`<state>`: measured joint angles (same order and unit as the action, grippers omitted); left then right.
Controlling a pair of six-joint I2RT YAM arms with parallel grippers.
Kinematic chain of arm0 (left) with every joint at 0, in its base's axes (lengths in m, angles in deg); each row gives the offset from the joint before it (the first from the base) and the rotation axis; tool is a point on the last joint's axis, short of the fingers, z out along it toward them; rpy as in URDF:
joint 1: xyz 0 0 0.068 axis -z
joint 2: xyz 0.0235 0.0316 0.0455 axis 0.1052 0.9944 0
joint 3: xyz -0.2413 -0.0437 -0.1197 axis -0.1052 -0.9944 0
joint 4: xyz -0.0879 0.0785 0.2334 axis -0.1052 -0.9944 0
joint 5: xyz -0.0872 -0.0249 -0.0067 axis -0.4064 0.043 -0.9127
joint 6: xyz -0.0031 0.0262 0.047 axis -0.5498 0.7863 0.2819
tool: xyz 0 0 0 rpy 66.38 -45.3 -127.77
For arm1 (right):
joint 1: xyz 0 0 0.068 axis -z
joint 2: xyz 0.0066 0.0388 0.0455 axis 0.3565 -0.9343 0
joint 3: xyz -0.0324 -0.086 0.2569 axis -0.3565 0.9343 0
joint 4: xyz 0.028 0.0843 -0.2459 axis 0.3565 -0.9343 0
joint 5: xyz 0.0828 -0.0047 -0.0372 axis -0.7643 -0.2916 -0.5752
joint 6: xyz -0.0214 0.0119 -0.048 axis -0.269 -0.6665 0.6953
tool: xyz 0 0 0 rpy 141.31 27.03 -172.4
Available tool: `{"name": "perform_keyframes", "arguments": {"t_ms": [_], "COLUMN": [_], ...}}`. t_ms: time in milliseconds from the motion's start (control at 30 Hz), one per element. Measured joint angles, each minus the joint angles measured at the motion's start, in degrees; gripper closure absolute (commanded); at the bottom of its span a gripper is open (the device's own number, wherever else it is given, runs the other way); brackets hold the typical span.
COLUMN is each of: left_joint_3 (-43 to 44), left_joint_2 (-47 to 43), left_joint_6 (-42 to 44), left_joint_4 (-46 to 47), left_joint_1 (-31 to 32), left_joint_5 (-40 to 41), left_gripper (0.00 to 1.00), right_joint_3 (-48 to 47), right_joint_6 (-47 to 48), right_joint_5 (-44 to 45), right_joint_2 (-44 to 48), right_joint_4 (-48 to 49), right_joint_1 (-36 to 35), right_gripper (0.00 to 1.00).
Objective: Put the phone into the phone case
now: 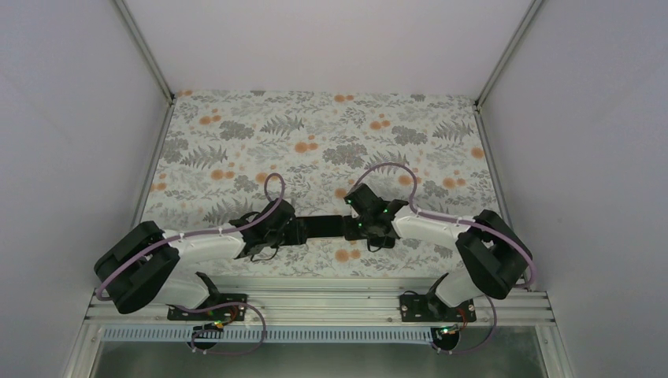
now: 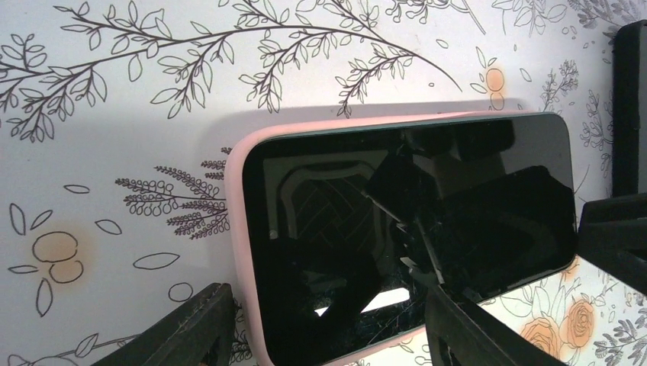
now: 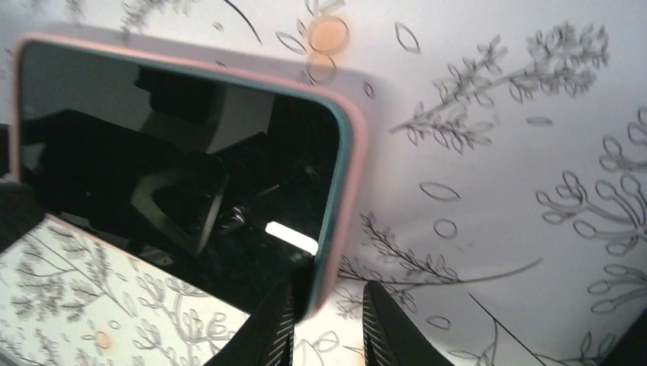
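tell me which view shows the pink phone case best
Left wrist: the phone case shows as a pink rim around one long edge, one end and a corner of the phone. Right wrist shows that rim along a long edge, a corner and one end, but blurred. Top external shows just a small dark shape, no pink visible.

From above, the phone (image 1: 323,227) is only a small dark bar whose ends vanish under the left hand (image 1: 285,230) and right hand (image 1: 360,224), while the left wrist view cuts off the phone case (image 2: 238,229) at the bottom edge, the right wrist view is blurred, and neither hand's grip can be told.
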<state>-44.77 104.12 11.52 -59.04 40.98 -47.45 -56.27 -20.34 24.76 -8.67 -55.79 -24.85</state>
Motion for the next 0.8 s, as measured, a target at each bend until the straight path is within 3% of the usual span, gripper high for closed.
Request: {"name": "perform_keyframes", "arguments": {"t_ms": [433, 800], "left_joint_3": [0.4, 0.8], "left_joint_2": [-0.1, 0.5], "left_joint_6": [0.0, 0.2], "left_joint_4": [-1.2, -1.2], "left_joint_1": [0.1, 0.1], "left_joint_5": [0.4, 0.6], "left_gripper": [0.36, 0.36], "right_joint_3": [1.5, 1.3], "right_joint_6": [0.0, 0.9], "right_joint_5": [-1.9, -1.7], "right_joint_2": [-1.1, -1.5], "right_joint_4": [3.5, 3.4], "right_joint_1": [0.1, 0.1], "right_gripper": [0.87, 0.87]}}
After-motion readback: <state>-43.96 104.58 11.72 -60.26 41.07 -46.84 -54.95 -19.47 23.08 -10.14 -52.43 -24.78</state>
